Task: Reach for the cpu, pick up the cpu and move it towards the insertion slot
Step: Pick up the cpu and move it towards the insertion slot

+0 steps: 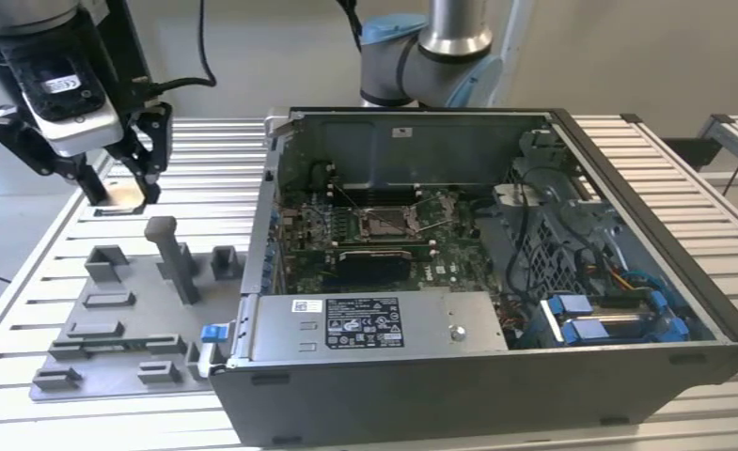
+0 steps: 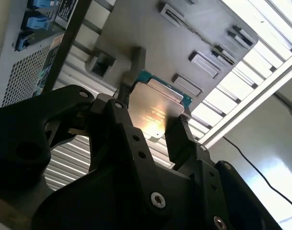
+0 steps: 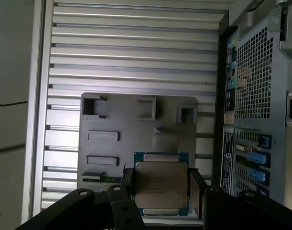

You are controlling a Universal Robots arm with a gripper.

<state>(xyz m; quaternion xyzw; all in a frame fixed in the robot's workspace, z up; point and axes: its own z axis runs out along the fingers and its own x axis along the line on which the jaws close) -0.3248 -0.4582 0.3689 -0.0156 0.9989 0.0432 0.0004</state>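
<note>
I see my gripper point(image 1: 121, 197) clamped on the cpu point(image 3: 160, 184) at the exterior view's upper left, over the grey fixture plate point(image 1: 105, 319), well apart from the insertion slot point(image 1: 382, 224) at frame centre.

The exterior view looks down from well back over case point(image 1: 469, 395) and plate point(image 1: 117, 324). Both wrist views peer closely past the gripper point(image 2: 148, 117), sharing cpu point(image 3: 161, 184) and, seemingly, plate.
</note>
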